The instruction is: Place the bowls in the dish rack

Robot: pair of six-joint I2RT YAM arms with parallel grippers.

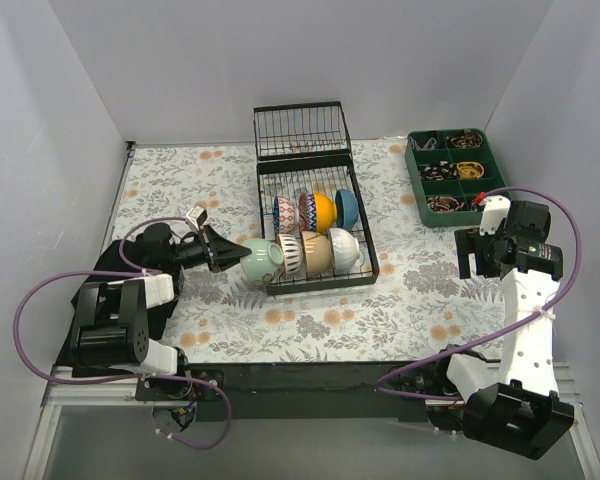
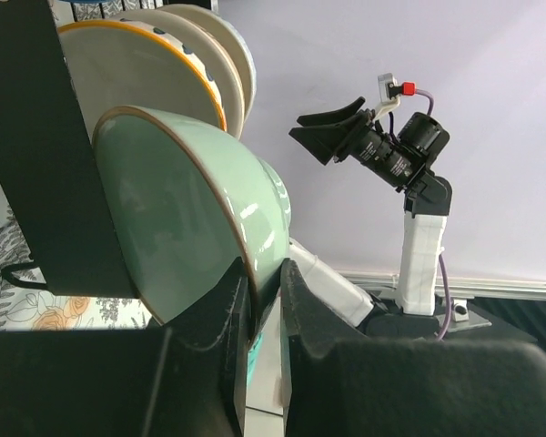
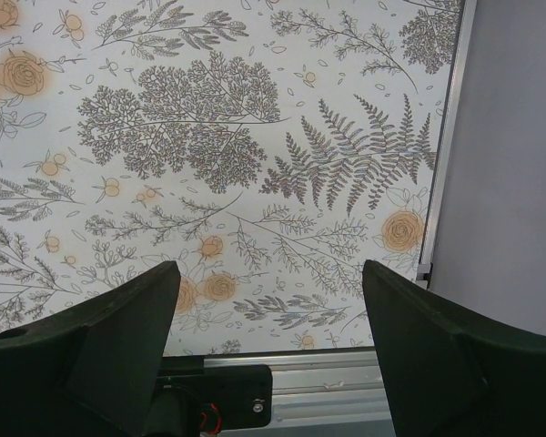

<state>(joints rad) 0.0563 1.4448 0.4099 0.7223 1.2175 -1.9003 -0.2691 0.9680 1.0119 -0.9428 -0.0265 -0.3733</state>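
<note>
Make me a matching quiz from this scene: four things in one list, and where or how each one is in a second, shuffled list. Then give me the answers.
Things:
1. mint green bowl
2. yellow-orange bowl
3. green compartment tray
4. right hand

Places or states:
A. open, above the floral tablecloth
B. at the tablecloth's far right corner
C. standing on edge in the far row of the dish rack
D. rim pinched by the left hand

Pairs: 1-D, 2-C, 3-B, 4-A
</note>
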